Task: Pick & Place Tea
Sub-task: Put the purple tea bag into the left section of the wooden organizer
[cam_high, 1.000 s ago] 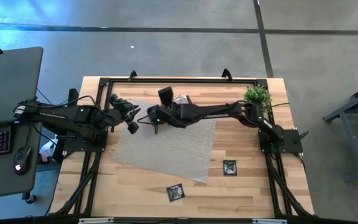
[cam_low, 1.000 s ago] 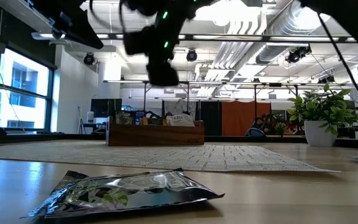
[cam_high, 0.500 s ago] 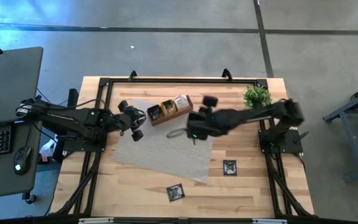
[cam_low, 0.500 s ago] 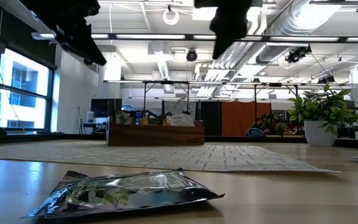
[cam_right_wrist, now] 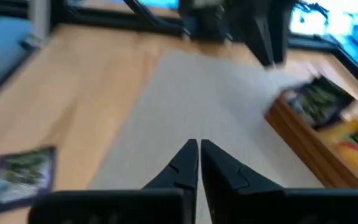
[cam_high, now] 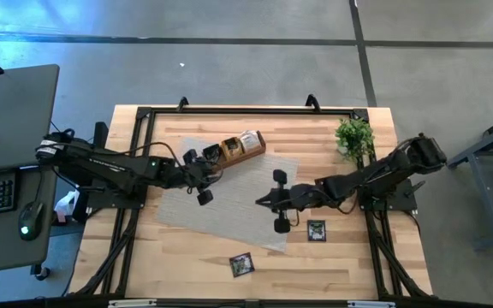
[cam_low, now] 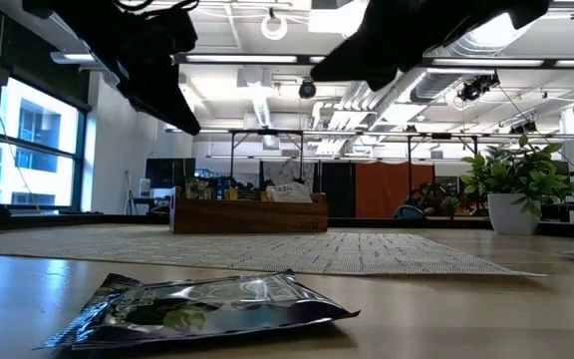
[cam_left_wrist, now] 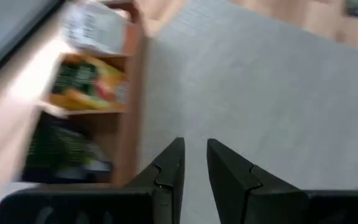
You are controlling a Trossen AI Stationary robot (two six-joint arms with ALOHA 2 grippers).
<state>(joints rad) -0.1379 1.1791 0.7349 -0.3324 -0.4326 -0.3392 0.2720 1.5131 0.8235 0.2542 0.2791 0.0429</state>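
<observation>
The brown wooden tray (cam_high: 234, 147) stands on the grey mat (cam_high: 229, 201) at the far side, with tea sachets upright in its compartments (cam_left_wrist: 82, 93). Two dark tea sachets lie flat on the bare table, one near the front edge (cam_high: 241, 264) (cam_low: 207, 304) and one to the right of the mat (cam_high: 316, 229). My left gripper (cam_high: 210, 175) (cam_left_wrist: 193, 155) hovers over the mat just beside the tray's left end, its fingers a little apart with nothing between them. My right gripper (cam_high: 262, 202) (cam_right_wrist: 199, 149) hangs above the mat's right part, shut and empty.
A small potted plant (cam_high: 354, 133) (cam_low: 516, 189) stands at the table's far right. A black frame rail (cam_high: 229, 109) runs along the table's far edge. Bare wood lies between the mat and the front edge.
My right gripper has swung away from above the tray toward the table's right and near side, rolling as it went, and the tray now shows uncovered. My left gripper has moved toward the table's right, closer to the tray, and sunk a little.
</observation>
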